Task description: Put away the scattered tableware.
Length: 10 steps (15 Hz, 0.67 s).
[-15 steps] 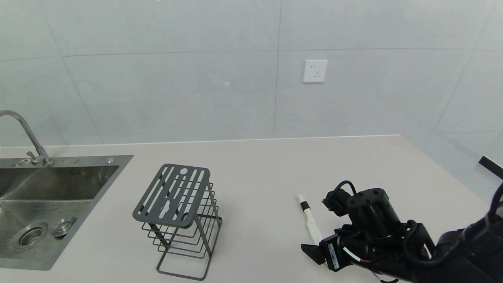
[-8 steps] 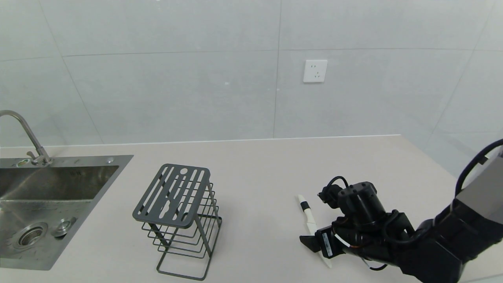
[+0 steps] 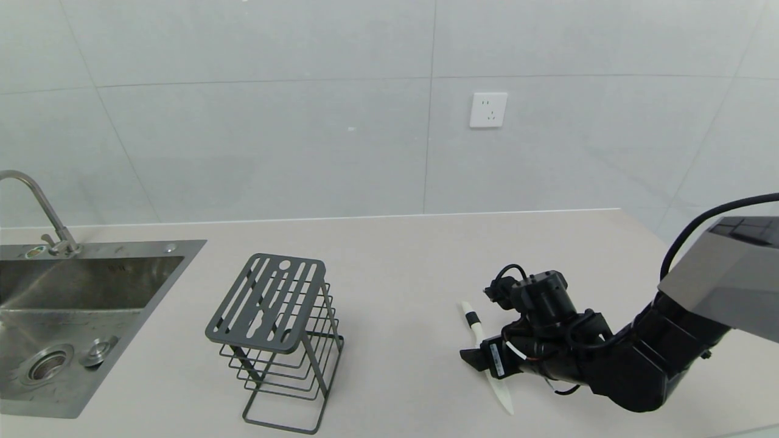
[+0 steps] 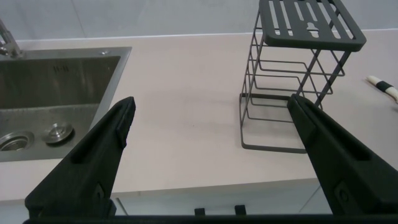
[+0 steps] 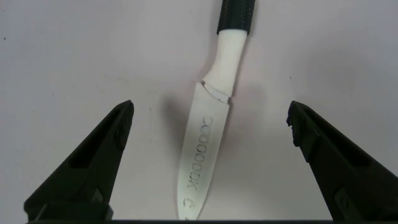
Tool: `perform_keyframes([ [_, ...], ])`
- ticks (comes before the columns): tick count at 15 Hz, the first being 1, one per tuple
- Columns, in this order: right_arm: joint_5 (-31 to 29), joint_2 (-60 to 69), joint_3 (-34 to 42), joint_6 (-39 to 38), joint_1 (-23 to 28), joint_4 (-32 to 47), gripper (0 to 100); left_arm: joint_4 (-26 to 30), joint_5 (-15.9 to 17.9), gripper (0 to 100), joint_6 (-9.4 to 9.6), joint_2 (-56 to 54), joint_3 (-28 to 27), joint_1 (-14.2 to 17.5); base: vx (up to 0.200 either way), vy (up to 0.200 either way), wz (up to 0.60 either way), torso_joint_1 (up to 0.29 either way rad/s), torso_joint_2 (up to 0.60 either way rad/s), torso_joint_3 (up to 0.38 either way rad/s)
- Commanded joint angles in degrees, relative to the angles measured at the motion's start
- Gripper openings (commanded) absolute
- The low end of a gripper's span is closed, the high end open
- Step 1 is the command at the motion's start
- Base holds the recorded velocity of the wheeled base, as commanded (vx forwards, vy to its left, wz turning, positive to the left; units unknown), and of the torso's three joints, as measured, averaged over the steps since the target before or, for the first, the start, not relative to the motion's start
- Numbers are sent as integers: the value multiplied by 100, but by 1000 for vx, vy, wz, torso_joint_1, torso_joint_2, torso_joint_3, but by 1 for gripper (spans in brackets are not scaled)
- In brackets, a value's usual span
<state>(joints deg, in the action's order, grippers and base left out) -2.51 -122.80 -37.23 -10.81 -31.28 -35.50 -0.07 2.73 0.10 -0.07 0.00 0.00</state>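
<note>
Left gripper (image 4: 210,106) of mine hangs wide open and empty near the rack (image 3: 268,301). Right of it, the knife (image 3: 476,331) lies flat on the bench (image 3: 395,255), my right gripper (image 5: 209,113) spread open over it, holding nothing. It looks light, stiff and slick; I'd take the handle.

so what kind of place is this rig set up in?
Looks like a kitchen, maybe a mock-up: a steel sink with a faucet set in a countertop, plus a wire rack and a white knife on it.
</note>
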Motion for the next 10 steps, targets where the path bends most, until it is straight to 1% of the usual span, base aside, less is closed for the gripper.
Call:
perform_keyframes([
  [1, -13, -122, -21, 0, -62, -10, 100, -1, -1, 100, -1, 7, 0, 0, 0, 0, 0, 0, 0, 0],
  [6, -56, -271, -83, 9, -62, -45, 100, -1, -1, 100, -1, 7, 0, 0, 0, 0, 0, 0, 0, 0],
  [8, -303, -350, -171, 18, -54, -45, 100, -1, -1, 100, -1, 7, 0, 0, 0, 0, 0, 0, 0, 0],
  [10, -347, -359, -153, 18, -62, -45, 100, -1, -1, 100, -1, 7, 0, 0, 0, 0, 0, 0, 0, 0],
])
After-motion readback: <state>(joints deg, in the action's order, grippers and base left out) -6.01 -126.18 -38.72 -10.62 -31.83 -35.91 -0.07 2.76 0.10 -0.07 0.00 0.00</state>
